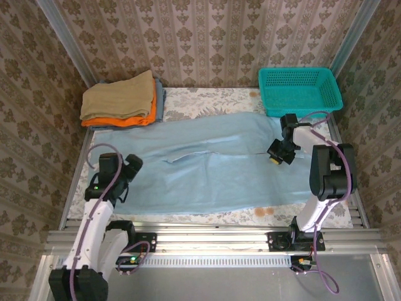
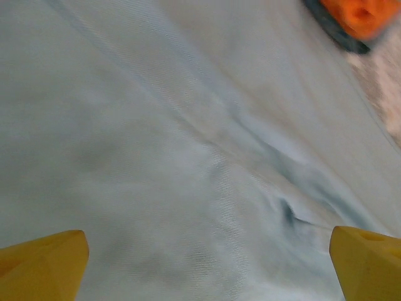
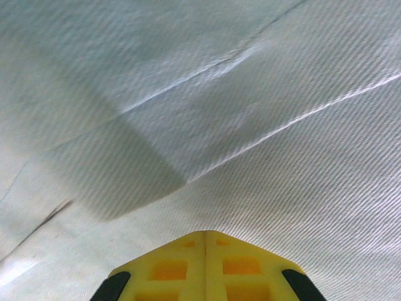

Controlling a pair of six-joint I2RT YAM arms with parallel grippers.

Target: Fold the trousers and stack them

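The pale sky-blue trousers (image 1: pixel 213 163) lie spread flat across the table, their two legs side by side and running left to right. My left gripper (image 1: pixel 133 165) hovers at their left end. In the left wrist view it (image 2: pixel 210 263) is open, its yellow fingertips (image 2: pixel 44 266) wide apart over the blue cloth (image 2: pixel 188 157). My right gripper (image 1: pixel 276 157) is over the trousers' right end, just in front of the basket. In the right wrist view it (image 3: pixel 205 238) is shut, with no cloth showing between the yellow fingers above the weave (image 3: pixel 219 94).
A teal basket (image 1: pixel 299 91) stands at the back right. At the back left is a stack with a tan folded garment (image 1: pixel 119 97) on an orange one (image 1: pixel 135 119); the orange garment (image 2: pixel 360 15) also shows in the left wrist view. Wallpapered walls close in the patterned table (image 1: pixel 207 100).
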